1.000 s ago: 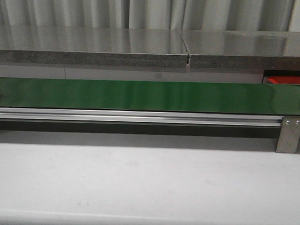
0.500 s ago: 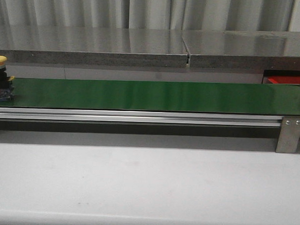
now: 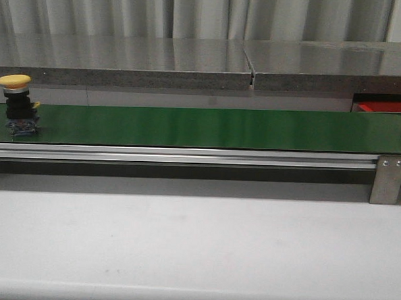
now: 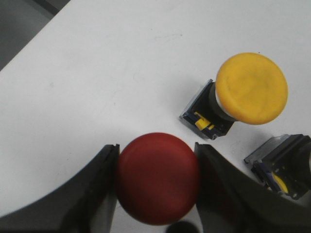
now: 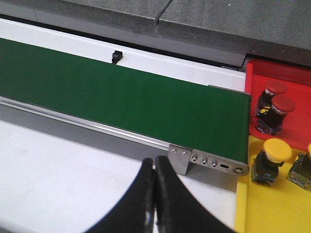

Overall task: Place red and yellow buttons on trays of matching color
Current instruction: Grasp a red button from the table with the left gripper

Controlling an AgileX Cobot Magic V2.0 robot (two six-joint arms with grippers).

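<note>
Domed yellow button (image 3: 16,104) further along belt (image 3: 214,127)

Green conveyor belt (image 3: 214,127) runs left-right across the front view, glossy, some glare on top. Aluminium side rail (image 3: 180,156) along its near edge, ending at a metal end bracket (image 3: 388,177) on the right; in the right wrist view the same bracket (image 5: 209,160) has several screws in a row. Small black block (image 5: 115,57) sits on the white strip just beyond the belt's far edge. White table (image 3: 197,248) in front of the belt, matte, faint scuffs. Grey stone-like counter (image 3: 124,58) behind, split by a narrow seam (image 3: 252,71) right of centre. Pale pleated curtain (image 3: 192,15) across the background.
</note>
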